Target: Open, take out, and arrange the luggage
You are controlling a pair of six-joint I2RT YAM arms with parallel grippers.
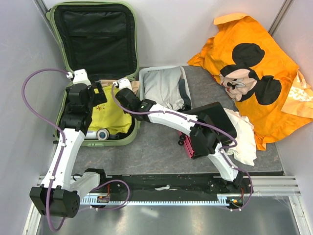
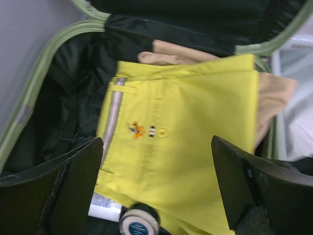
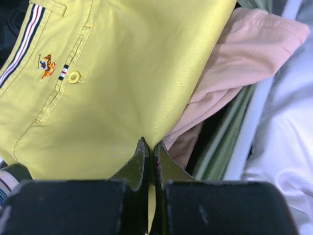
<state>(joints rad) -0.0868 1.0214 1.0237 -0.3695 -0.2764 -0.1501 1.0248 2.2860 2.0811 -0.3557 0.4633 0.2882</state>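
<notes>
Luggage (image 1: 95, 41) lying open, one yellow garment (image 3: 132, 73) pinched by right hand (image 3: 149, 144), left hand (image 2: 156, 141) spread wide above

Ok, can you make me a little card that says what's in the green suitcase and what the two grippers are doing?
luggage: open, lid swung back, at the left of the table
on top inside: yellow garment, folded, peach garment under it
left gripper: open, above the yellow garment, holding nothing
right gripper: shut on the yellow garment's edge
beside the luggage: white basket with pale clothes
far right: orange Mickey Mouse cloth, spread out
</notes>
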